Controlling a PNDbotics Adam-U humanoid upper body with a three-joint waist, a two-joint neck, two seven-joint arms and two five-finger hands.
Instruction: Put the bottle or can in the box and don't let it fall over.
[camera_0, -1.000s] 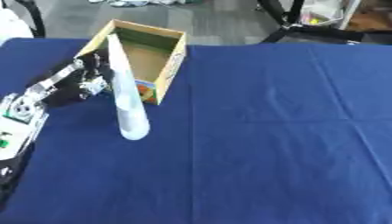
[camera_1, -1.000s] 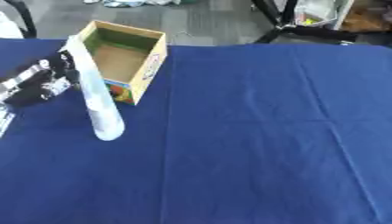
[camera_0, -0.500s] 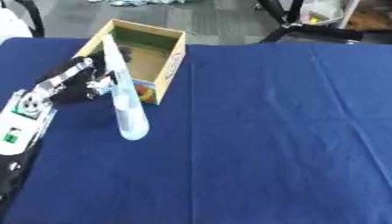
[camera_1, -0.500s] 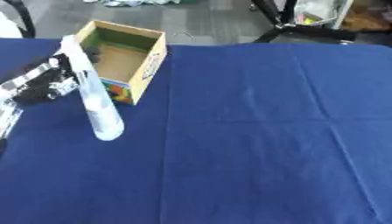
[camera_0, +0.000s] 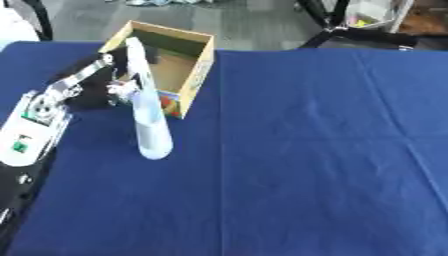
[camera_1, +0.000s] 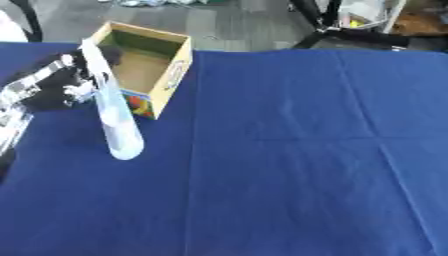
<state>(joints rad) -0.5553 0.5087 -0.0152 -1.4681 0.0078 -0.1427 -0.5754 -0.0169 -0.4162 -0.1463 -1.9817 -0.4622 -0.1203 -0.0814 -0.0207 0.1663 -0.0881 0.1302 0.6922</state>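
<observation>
A tall clear plastic bottle (camera_0: 147, 114) rises from the blue cloth just left of and in front of the box, its narrow top near the box's near-left wall. The open cardboard box (camera_0: 198, 64) stands at the back left, brown inside, with a coloured print on its front. My left hand (camera_0: 94, 84) comes in from the left edge, its fingers open around the bottle's upper half. My left forearm (camera_0: 33, 125) lies along the left edge. My right hand shows in neither view.
The blue cloth (camera_0: 315, 150) covers the whole table and has light creases. Beyond the far edge is grey floor with black chair or stand legs (camera_0: 328, 20) at the back right.
The bottle's top has moved slightly nearer the box. My left hand has stayed against the bottle.
</observation>
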